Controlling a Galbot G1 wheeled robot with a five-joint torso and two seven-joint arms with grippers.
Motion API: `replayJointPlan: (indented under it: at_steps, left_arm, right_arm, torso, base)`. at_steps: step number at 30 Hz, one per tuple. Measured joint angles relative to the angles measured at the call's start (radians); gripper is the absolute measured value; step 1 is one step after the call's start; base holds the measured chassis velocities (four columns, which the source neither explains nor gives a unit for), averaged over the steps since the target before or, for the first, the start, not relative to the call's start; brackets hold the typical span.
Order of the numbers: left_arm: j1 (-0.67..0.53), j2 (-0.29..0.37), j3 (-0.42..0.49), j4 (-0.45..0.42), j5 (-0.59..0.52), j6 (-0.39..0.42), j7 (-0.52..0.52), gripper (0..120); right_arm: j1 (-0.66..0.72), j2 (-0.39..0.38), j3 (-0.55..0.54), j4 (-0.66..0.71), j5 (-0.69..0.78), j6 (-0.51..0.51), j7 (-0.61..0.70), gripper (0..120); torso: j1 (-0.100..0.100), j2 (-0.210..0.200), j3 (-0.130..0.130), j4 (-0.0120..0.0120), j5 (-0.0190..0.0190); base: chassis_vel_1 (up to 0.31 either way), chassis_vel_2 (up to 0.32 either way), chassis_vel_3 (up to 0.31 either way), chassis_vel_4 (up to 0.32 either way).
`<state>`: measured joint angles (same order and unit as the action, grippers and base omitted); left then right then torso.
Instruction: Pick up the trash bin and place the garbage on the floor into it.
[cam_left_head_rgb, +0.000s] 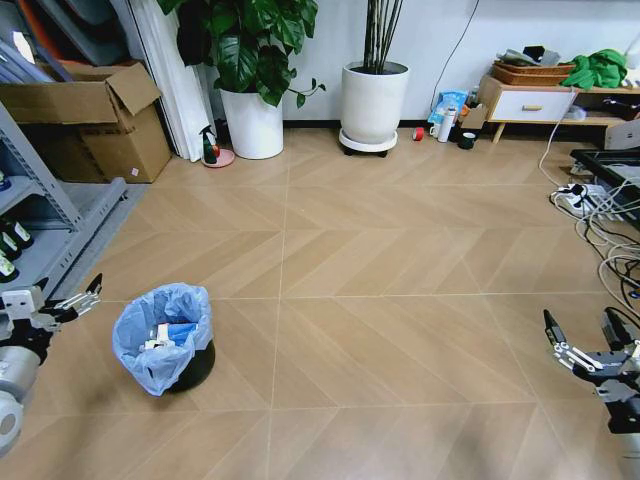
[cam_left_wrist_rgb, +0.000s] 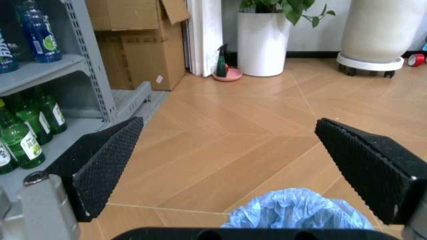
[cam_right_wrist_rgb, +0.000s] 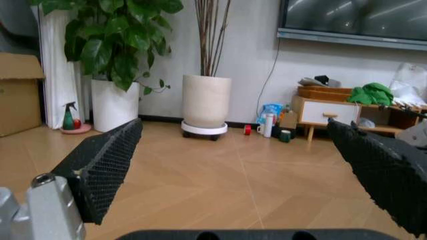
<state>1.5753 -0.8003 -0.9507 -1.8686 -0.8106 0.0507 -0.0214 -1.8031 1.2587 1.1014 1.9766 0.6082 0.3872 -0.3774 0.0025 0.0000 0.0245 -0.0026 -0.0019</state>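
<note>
standing bin on floor, both grippers empty and apart

body: trash bin (cam_left_head_rgb: 165, 340) sits upright on the floor (cam_left_head_rgb: 380, 300), low on the robot's left side, black body with baggy light-blue liner (cam_left_wrist_rgb: 300, 210) spilling over the rim. garbage (cam_left_head_rgb: 165, 335) lies inside the liner, white and blue pieces visible at the mouth, can't tell each item. left gripper (cam_left_head_rgb: 72, 300) hovers just beside the bin on its outer left, near the grey shelf rack (cam_left_head_rgb: 50, 220); fingers (cam_left_wrist_rgb: 100, 165) spread wide, released, nothing between them, liner top seen just under the gap in the left wrist view. right gripper (cam_left_head_rgb: 585, 345) hangs well apart from the bin at the far right, high over bare floor, fingers (cam_right_wrist_rgb: 100, 165) also spread and grasping nothing. green bottles (cam_left_wrist_rgb: 30, 135) stand on the rack shelf. cardboard box (cam_left_head_rgb: 95, 120) behind the rack. two white plant pots by the back wall, one with a leafy plant (cam_left_head_rgb: 252, 122), one on a wheeled base (cam_left_head_rgb: 373, 102). spray bottle (cam_left_head_rgb: 210, 145) beside the leafy pot. low cabinet (cam_left_head_rgb: 535, 100) at back right with green cloth (cam_left_head_rgb: 598, 70) on top. cables (cam_left_head_rgb: 605, 225) trail on the floor at right.
</note>
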Motion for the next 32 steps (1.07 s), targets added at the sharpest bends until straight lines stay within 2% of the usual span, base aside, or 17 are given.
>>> replayJointPlan:
  at_steps: [32]
  left_arm:
    - [-0.001,0.0,0.001,0.001,0.0,0.0,0.0,100]
  right_arm:
    - [0.0,0.0,0.0,-0.001,0.0,0.0,0.0,100]
  torso:
    - [0.0,0.0,0.0,0.0,0.0]
  base:
    - [0.0,0.0,0.0,0.0]
